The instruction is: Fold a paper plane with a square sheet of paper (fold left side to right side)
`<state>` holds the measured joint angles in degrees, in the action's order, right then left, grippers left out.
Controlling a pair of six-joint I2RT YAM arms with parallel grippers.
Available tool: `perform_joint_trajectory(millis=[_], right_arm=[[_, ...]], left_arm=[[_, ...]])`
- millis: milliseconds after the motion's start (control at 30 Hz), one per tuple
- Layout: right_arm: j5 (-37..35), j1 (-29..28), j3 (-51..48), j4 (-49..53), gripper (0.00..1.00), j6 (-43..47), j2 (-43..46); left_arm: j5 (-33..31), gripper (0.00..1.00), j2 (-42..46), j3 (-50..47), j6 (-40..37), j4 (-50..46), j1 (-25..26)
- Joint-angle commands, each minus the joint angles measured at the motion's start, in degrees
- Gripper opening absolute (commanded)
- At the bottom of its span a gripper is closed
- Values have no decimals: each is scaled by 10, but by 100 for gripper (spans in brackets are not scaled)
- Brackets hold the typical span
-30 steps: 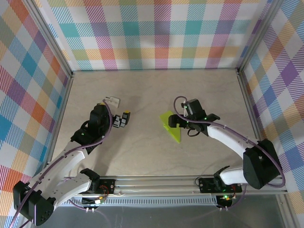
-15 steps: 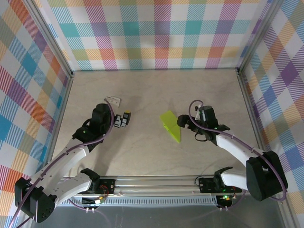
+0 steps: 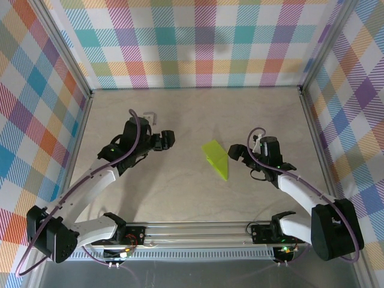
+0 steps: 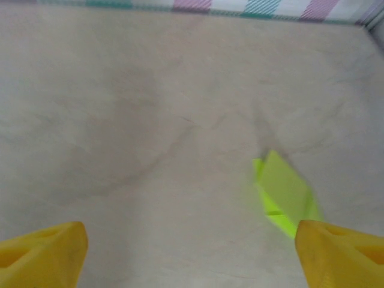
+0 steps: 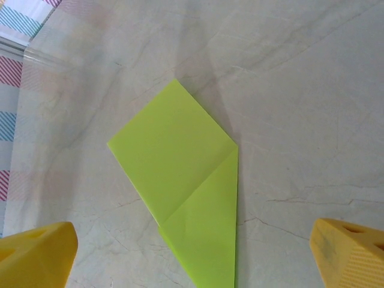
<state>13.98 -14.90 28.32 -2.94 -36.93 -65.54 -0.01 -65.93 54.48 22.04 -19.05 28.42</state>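
The lime sheet of paper (image 3: 216,159) stands partly raised mid-table, folded into a narrow pointed paper plane shape with its tip toward the near edge. In the right wrist view the paper (image 5: 180,180) shows a diagonal fold line, and it lies ahead of and between the spread yellow fingertips. My right gripper (image 3: 236,153) (image 5: 193,255) is open just right of the paper, off it. My left gripper (image 3: 165,140) (image 4: 192,255) is open and empty, well left of the paper (image 4: 285,192), facing it.
A small white object (image 3: 150,115) lies at the back left, behind the left arm. Aluminium posts and plaid walls close in three sides. A metal rail (image 3: 198,231) runs along the near edge between the arm bases.
The right gripper drew back to the right; the paper stands partly raised. The left arm swung right toward the paper, its jaws narrowing slightly.
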Motion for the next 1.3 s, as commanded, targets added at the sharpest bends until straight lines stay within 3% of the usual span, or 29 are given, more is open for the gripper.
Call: perform_joint_trajectory(millis=[0,233,400,1067,1267], right_arm=[[25,9,-8,-24,99,-16,14],[23,19,1,11,99,6,38],[33,23,0,11,99,2,45],[18,29,25,68,99,34,41],[18,31,26,72,99,40,46]], left_arm=[[64,81,-26,-52,166,105,14],[49,76,-128,-97,264,273,83],[73,73,-210,-59,274,293,109],[99,58,-424,14,315,424,127],[114,47,-455,35,319,437,127]])
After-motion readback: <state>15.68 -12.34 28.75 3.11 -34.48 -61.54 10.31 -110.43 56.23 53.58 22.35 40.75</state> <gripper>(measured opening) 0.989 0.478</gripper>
